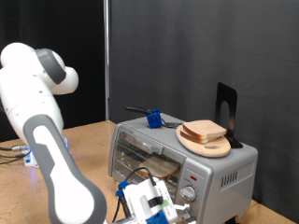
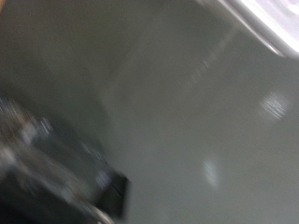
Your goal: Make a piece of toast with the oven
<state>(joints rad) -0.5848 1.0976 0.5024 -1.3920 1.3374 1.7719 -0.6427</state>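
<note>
The silver-grey oven (image 1: 229, 166) stands at the exterior view's centre right. A tan, flat piece of toast (image 1: 161, 166) shows inside it on the wire rack. My gripper (image 1: 157, 203) is low in front of the oven, beside the knobs (image 1: 190, 193); its fingers are hidden among white and blue hand parts. The wrist view is a blur of grey surface (image 2: 168, 103) with a dark shape (image 2: 65, 177) in one corner, and neither fingers nor bread can be made out there.
A round wooden plate (image 1: 190, 142) with piled bread slices (image 1: 206, 130) sits on the oven's top, beside a blue object (image 1: 152, 119) and a black upright stand (image 1: 225, 107). The arm's white links (image 1: 42, 121) fill the exterior view's left. A dark curtain hangs behind.
</note>
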